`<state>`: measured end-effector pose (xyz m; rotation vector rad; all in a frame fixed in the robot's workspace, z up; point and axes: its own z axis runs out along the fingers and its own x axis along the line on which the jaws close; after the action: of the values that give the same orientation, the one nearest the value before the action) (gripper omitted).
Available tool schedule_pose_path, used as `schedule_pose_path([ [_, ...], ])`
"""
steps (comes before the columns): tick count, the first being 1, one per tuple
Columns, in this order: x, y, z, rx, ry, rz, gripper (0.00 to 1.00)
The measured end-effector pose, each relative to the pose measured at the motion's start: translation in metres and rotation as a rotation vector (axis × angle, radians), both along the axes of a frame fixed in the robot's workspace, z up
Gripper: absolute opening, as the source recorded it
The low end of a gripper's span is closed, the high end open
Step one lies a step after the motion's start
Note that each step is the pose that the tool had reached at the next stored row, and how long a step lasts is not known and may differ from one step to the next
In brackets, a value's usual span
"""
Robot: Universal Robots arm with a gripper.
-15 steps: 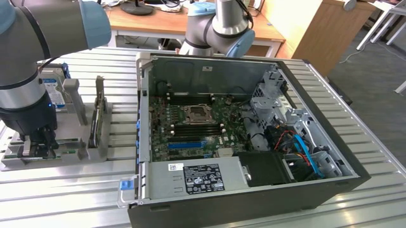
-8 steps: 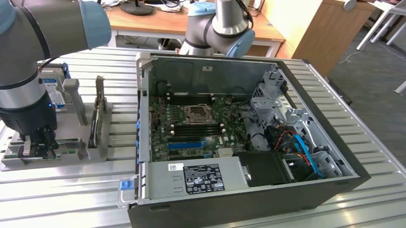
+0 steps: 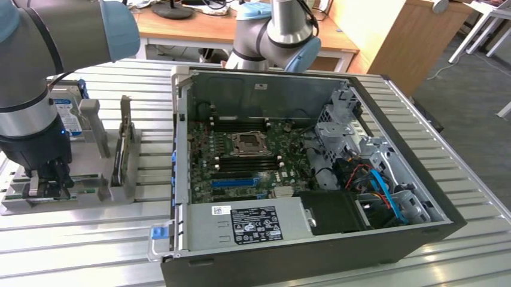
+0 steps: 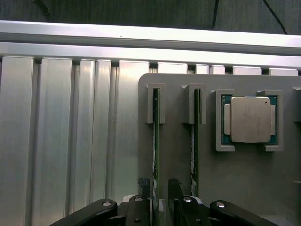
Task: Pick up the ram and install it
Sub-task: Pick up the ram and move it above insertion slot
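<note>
Two ram sticks stand on edge in slots of a grey holder plate (image 4: 178,169). My gripper (image 4: 159,187) is low over the plate, and its two black fingers straddle the nearer-to-edge ram (image 4: 155,141), one on each side. The jaws are open, with a gap showing on one side of the stick. The second ram (image 4: 194,141) stands parallel beside it, untouched. In the exterior view the gripper (image 3: 46,182) hangs over the same plate (image 3: 24,206) at the exterior view's left. The open computer case (image 3: 319,173) lies in the middle, with black memory slots (image 3: 239,158) on its motherboard.
A silver processor chip (image 4: 249,120) sits in a pocket of the plate beside the sticks. A boxy drive (image 3: 70,119) and an upright card (image 3: 124,149) stand on the fixture behind the gripper. The case's steel wall (image 3: 181,137) rises between fixture and motherboard. All rests on a ribbed aluminium table (image 4: 61,141).
</note>
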<state>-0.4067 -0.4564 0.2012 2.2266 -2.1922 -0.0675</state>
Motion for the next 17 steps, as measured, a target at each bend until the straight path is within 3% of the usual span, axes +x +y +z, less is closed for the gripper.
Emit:
schedule_pose_path([
  [12, 0.0000, 0.0000, 0.0001, -0.0001, 0.0001, 0.000, 0.30],
  [14, 0.0000, 0.0000, 0.0001, -0.0001, 0.0001, 0.000, 0.28],
  [15, 0.0000, 0.0000, 0.0000, 0.0000, 0.0001, 0.000, 0.21],
  [17, 0.0000, 0.0000, 0.0001, -0.0001, 0.0001, 0.000, 0.21],
])
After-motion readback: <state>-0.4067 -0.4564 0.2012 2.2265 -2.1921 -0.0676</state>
